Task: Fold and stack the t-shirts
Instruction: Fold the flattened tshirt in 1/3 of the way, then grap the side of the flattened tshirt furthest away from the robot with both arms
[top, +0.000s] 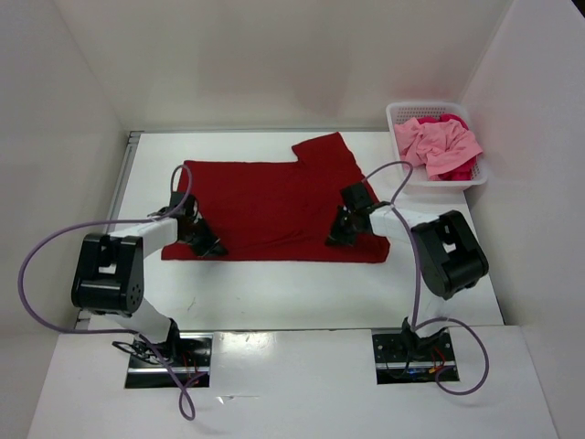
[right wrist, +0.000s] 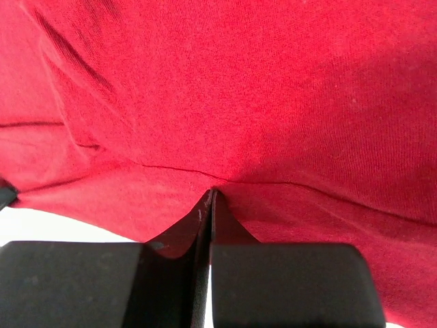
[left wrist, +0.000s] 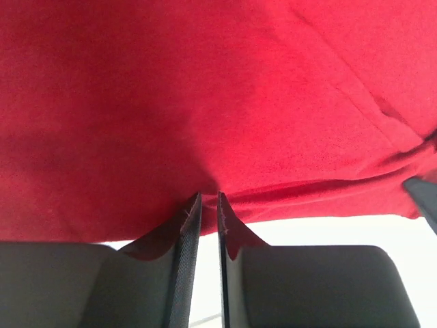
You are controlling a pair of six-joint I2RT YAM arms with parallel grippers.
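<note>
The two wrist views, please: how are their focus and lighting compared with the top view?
Left wrist: the dark red shirt fills the frame, slightly soft, darker near the left gripper. Right wrist: the cloth weave is sharper and shaded on the right. Top view: bright, even, only faint shadows.

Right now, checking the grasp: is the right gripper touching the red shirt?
Touching. Right wrist view: right gripper shut on a fold of the red shirt.

A robotics lab cell: plain white panels (top: 274, 64) enclose a white table (top: 274, 288) beyond the left claw (top: 212, 247) and right claw (top: 335, 238), with purple cables (top: 22, 270) trailing behind them
</note>
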